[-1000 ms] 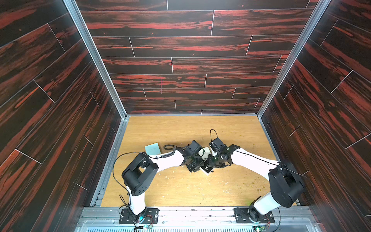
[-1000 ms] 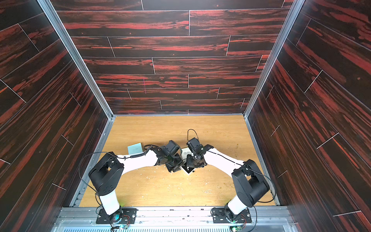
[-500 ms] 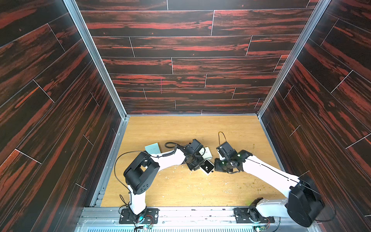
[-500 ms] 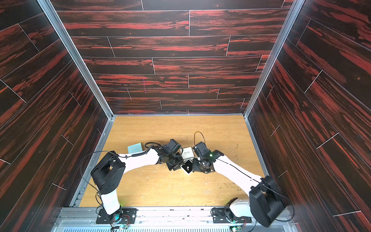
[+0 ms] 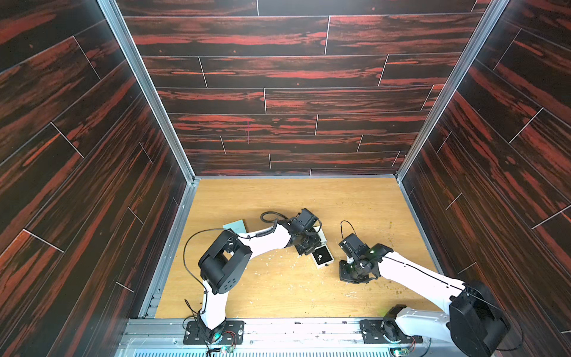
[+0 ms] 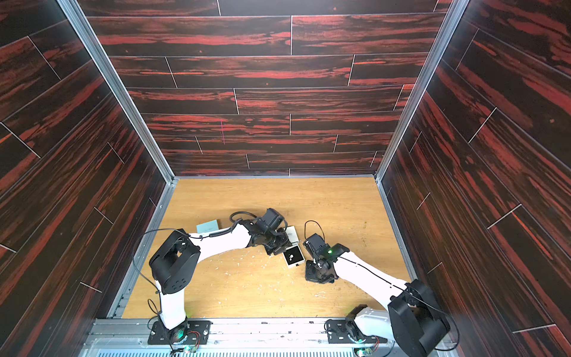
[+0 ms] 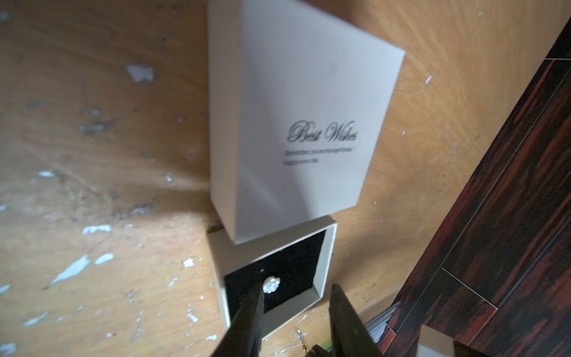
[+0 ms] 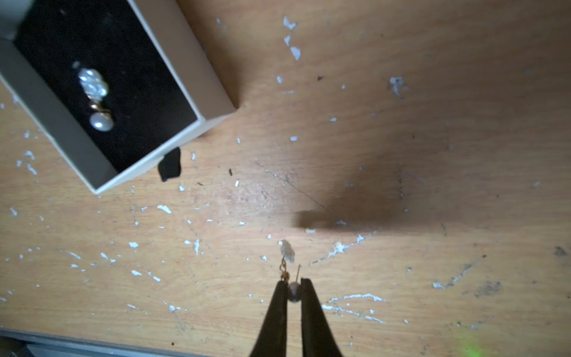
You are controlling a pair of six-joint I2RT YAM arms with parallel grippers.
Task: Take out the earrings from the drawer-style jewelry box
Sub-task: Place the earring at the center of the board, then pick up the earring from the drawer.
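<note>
The earrings (image 8: 94, 92) are split up here. One earring (image 8: 287, 252) hangs from the right gripper (image 8: 293, 282), whose tips are pinched onto its little round bead. It sits low over the bare table (image 8: 401, 123), right of the tray (image 8: 185, 58) and a bit nearer. The other earring (image 7: 271, 284) lies on the tray's black lining. The tray is pulled well out of the white sleeve (image 7: 296, 92) of the jewelry box (image 6: 292, 236), toward the near side.

Handling-wise, these look practically weightless, so lifting isn't the issue; size and slip are. The pearl is round and smooth and could probably squirt out of hard tips. The hook wire and chain link look thin enough to bend, and the crystal cluster dangles freely, so it'll likely swing.

For the one in the tray, the best hold is probably across the pearl, or the metal link between pearl and crystals. The approach would have to be straight down, since the tray walls leave little room. The tray is light cardboard and may skid if nudged.

The left gripper (image 7: 298, 287) hovers by the tray, jaws spread, nothing between them.
</note>
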